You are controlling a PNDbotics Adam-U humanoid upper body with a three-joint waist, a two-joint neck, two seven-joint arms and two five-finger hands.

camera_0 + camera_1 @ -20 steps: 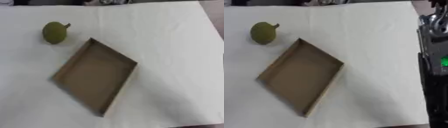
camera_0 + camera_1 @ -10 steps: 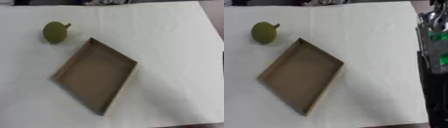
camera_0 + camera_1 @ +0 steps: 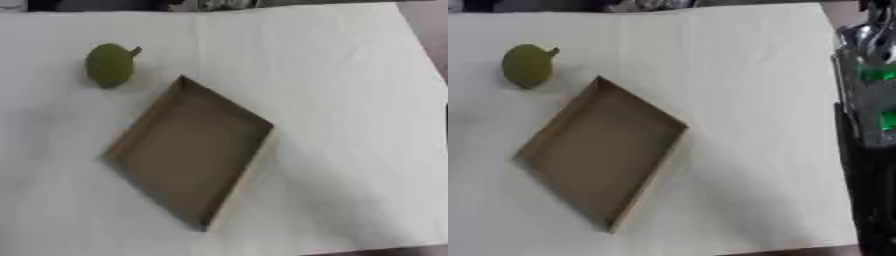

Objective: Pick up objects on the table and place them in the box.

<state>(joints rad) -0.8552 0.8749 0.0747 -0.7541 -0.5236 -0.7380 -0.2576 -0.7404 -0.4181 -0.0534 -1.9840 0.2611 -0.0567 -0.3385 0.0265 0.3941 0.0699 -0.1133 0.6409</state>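
A green fruit (image 3: 109,65) with a short stem is lying on the white table (image 3: 350,100), far left, apart from the box (image 3: 188,150) and just off its upper-left corner. The box, a shallow brown cardboard tray, is sitting mid-table, turned diamond-wise, empty. Nothing is sitting in it yet, so the task is looking unstarted or between picks.

Neither hand is showing in either view; can't tell if they're open or closed. The right eye view is catching a dark arm (image 3: 872,125) with silver parts and green lights along the right edge, off the table, with no fingers visible.

The box being central is probably giving either arm easy reach. The fruit is lying on the left side, so the left hand is likely the better pick. Its round shape may be making it prone to rolling when touched, and the box walls are low, so a gentle drop is looking wise.
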